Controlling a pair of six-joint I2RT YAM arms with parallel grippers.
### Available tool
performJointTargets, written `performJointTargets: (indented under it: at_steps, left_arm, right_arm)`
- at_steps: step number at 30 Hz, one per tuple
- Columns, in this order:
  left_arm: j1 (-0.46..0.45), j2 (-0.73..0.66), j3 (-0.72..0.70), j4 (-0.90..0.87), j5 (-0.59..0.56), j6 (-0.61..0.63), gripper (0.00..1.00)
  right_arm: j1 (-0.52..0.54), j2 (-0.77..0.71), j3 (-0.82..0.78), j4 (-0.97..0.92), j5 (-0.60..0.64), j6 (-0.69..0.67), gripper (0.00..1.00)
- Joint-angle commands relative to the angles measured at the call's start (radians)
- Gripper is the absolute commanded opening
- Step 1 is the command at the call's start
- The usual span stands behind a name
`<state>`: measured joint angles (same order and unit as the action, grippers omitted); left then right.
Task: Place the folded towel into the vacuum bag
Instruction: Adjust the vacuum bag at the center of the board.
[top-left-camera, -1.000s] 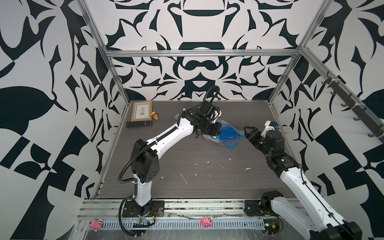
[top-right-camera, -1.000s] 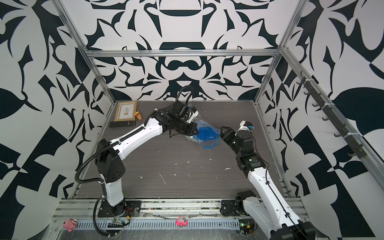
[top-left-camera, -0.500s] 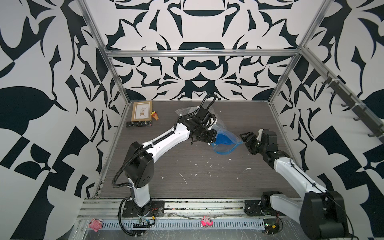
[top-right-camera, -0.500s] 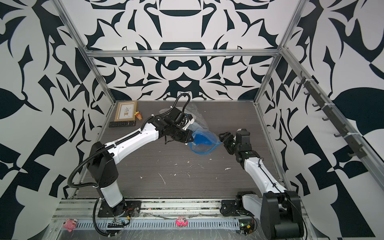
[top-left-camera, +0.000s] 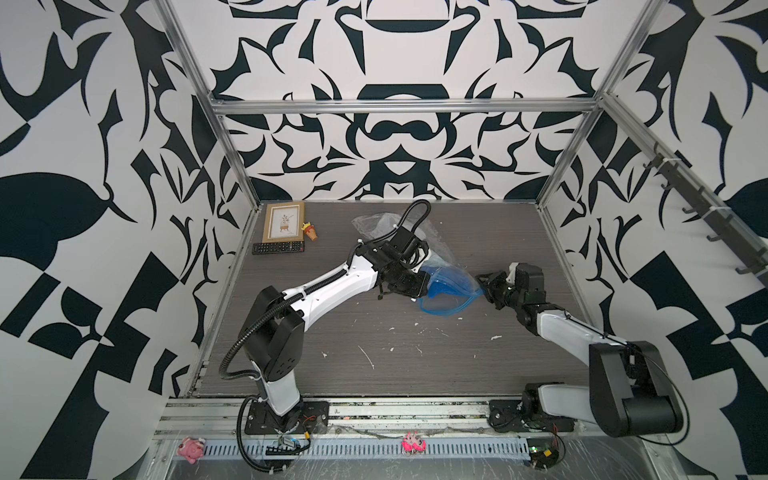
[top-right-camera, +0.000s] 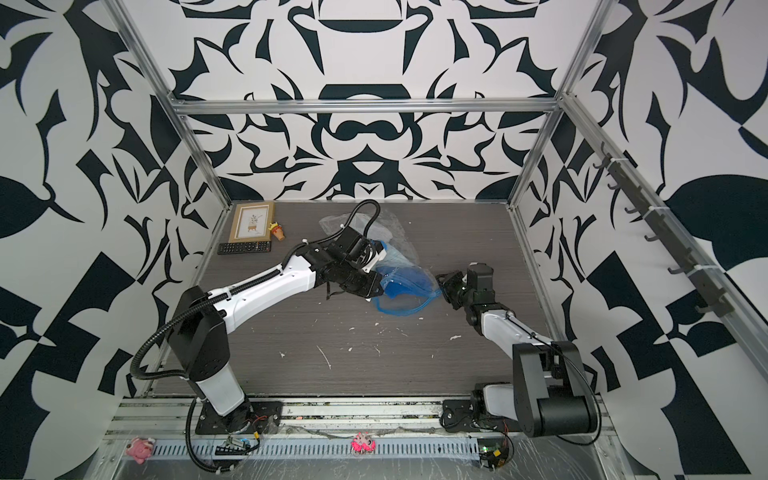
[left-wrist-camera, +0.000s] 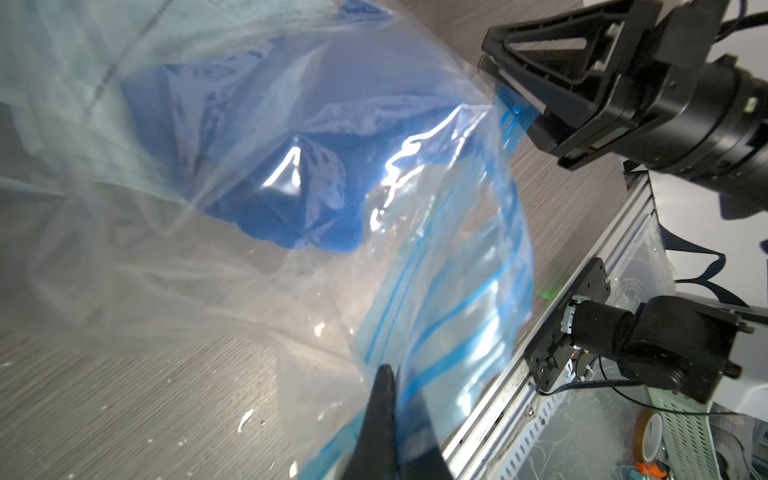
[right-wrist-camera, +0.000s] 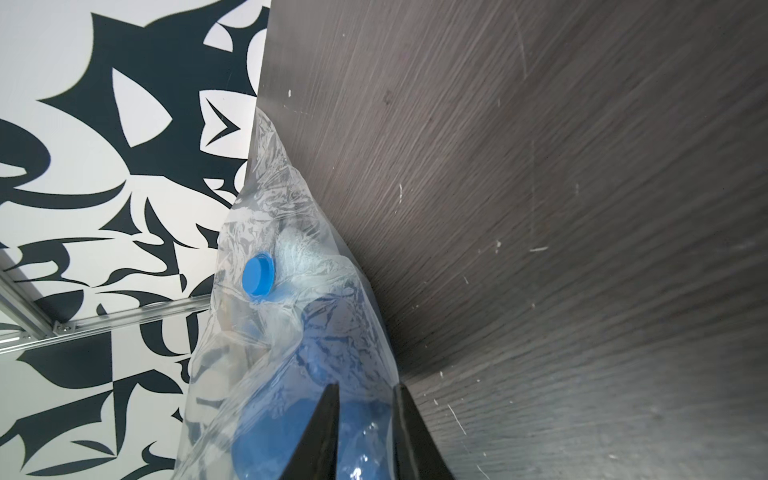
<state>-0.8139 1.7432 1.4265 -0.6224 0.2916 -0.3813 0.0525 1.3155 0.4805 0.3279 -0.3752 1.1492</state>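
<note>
Towel (left-wrist-camera: 291, 199), blue, seemingly soft and light, sat inside slippery-looking crinkly bag (left-wrist-camera: 249, 291) well apart from frame (top-left-camera: 284, 221); best hold looked the stiffer zip strip (left-wrist-camera: 436, 291), which left gripper (top-left-camera: 417, 286) and right gripper (right-wrist-camera: 365, 395) each pinched.

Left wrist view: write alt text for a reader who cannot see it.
A clear vacuum bag with a blue towel inside fills the view. The right claw pinches its blue zip strip; the left claw holds the same strip.
</note>
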Motion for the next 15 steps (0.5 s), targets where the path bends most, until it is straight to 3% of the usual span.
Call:
performJointTargets:
  at_steps: [1, 4, 9, 15]
  left_arm:
    - [-0.005, -0.051, -0.036, -0.016, -0.003, 0.023, 0.00]
    - [-0.005, -0.079, -0.078, -0.036, -0.025, 0.041, 0.08]
    - [-0.005, -0.131, -0.156, -0.066, -0.044, 0.064, 0.42]
    - [-0.005, -0.214, -0.278, -0.066, -0.070, 0.034, 0.55]
  right_arm:
    - [0.007, -0.003, 0.021, 0.079, -0.014, 0.007, 0.07]
    - [0.007, -0.013, 0.042, 0.034, -0.006, -0.021, 0.00]
    - [0.006, -0.027, 0.075, -0.019, 0.006, -0.077, 0.00]
    - [0.004, -0.040, 0.101, -0.141, 0.008, -0.165, 0.01]
